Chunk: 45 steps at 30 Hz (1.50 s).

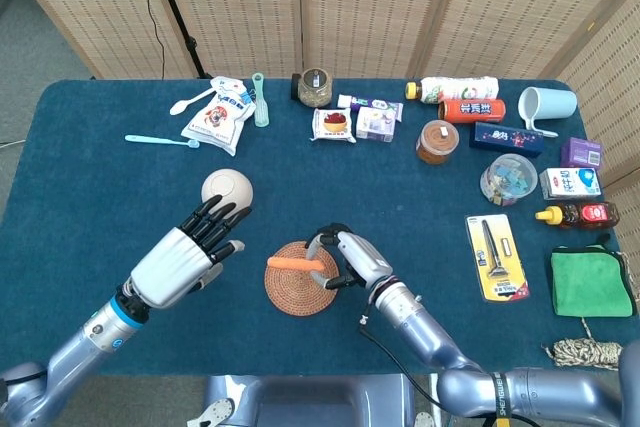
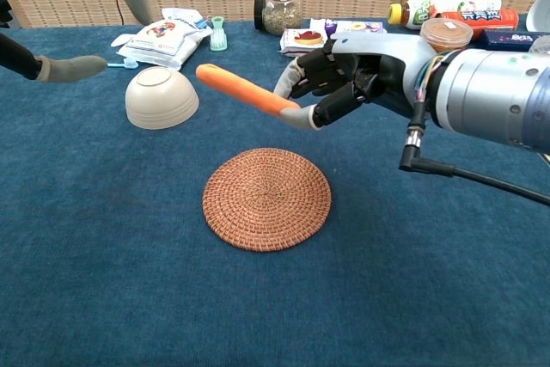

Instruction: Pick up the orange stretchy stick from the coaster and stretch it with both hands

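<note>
Hovering over the table, your left hand [image 1: 180, 263] is empty with fingers spread, pointing toward the stick; the upturned bowl [image 1: 227, 190] sits just past its fingertips. Orange stretchy stick [image 2: 245, 90] is off the coaster [image 2: 267, 198], in the air above it, free end angled toward your left hand. Your right hand [image 2: 344, 77] pinches the stick's other end, other fingers curled in
</note>
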Available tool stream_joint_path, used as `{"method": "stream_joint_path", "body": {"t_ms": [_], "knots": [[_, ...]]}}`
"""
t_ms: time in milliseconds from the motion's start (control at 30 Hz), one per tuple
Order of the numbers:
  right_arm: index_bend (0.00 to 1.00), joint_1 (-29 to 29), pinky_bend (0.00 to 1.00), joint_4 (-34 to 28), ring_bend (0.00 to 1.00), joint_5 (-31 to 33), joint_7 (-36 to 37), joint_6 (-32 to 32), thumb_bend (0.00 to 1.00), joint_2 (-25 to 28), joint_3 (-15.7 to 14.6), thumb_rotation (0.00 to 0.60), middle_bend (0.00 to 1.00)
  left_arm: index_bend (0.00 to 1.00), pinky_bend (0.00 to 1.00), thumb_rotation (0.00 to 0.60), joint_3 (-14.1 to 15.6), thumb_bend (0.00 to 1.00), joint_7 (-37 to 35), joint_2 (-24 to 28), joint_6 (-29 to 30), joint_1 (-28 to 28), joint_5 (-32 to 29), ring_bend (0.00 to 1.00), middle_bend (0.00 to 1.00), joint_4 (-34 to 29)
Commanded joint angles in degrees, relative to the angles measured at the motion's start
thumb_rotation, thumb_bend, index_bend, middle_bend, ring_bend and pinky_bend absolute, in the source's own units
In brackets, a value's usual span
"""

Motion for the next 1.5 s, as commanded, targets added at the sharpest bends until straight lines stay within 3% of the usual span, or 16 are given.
{"method": "stream_joint_path", "body": {"t_ms": [33,700,933,1500], "knots": [[0.69,0.37,0.0,0.31,0.15,0.73,0.38,-0.14,0.44,-0.49,0.42,0.6,0.32,0.38,0.0,0.6,0.19,0.31,-0.28,-1.66,-0.41,-0.92,0.06,0.07,0.04,1.01],[0.69,1.27,0.0,-0.7,0.15,2.79,3.12,-1.75,0.44,-0.2,1.94,0.6,0.32,0.38,0.0,0.6,-0.99,0.31,4.76,-11.12,-1.09,-4.31,-2.35,0.09,0.05,3.75],[0.69,0.85,0.0,-1.37,0.15,2.26,5.74,-3.69,0.44,1.14,2.18,0.6,0.32,0.43,0.0,0.6,-1.54,0.31,6.0,-14.58,-1.04,-5.49,-3.76,0.1,0.06,4.66],[0.69,0.98,0.0,-1.72,0.15,0.66,7.4,-4.37,0.44,1.62,1.46,0.6,0.32,0.46,0.0,0.6,-0.77,0.31,5.41,-15.93,0.28,-6.35,-4.98,0.12,0.09,5.66]]}}
